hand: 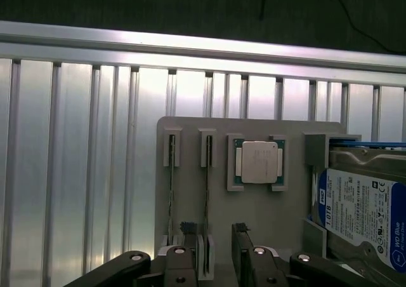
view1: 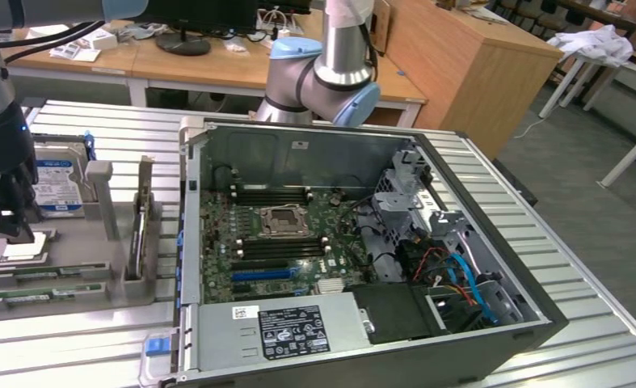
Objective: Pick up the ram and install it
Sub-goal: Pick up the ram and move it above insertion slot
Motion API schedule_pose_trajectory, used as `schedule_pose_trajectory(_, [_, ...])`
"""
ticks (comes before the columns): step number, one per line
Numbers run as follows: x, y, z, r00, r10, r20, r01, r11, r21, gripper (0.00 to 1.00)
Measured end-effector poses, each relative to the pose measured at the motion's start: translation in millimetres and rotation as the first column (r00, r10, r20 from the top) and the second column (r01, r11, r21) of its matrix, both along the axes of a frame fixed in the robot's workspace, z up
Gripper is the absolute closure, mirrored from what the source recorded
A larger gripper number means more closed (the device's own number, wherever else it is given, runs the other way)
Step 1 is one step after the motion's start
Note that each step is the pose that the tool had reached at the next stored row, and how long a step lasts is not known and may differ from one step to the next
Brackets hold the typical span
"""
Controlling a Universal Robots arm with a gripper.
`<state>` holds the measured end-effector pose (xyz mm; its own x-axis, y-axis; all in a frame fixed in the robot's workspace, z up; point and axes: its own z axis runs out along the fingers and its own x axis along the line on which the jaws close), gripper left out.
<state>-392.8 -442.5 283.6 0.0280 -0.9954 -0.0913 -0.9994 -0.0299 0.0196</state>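
Nearest in the exterior view, at the front of the open computer case (view1: 533,323): a grey power supply (view1: 285,331) with a dark label. To the exterior view's left, on the ribbed metal surface (view1: 81,356), a grey fixture (view1: 81,267). In its front slots, the ram (view1: 40,277) (hand: 206,198): two thin green sticks standing on edge, side by side, not yet lifted. Above that fixture, jaws partly open, gripping nothing, hovering over one end of the sticks. Just beyond the sticks, a silver processor (hand: 260,162) flat in its recess. Past that, a blue-labelled hard drive (view1: 56,182) upright in its holder. Deeper inside the case, the green motherboard (view1: 285,242), with dark memory slots on either side of the socket. Farther back, the arm's base joints (view1: 323,69), then wooden desks (view1: 458,65).
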Motion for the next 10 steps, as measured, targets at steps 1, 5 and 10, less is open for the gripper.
schedule_pose_trajectory(1, [0.0,0.0,0.0,1.0000,0.000,0.0000,0.000,1.0000,0.0001,0.64])
schedule_pose_trajectory(5, [0.0,0.0,-0.2,1.0000,0.000,0.0000,0.000,1.0000,0.0000,0.64])
schedule_pose_trajectory(10, [0.0,0.0,-1.6,1.0000,0.000,0.0001,0.000,1.0000,0.0000,0.64])
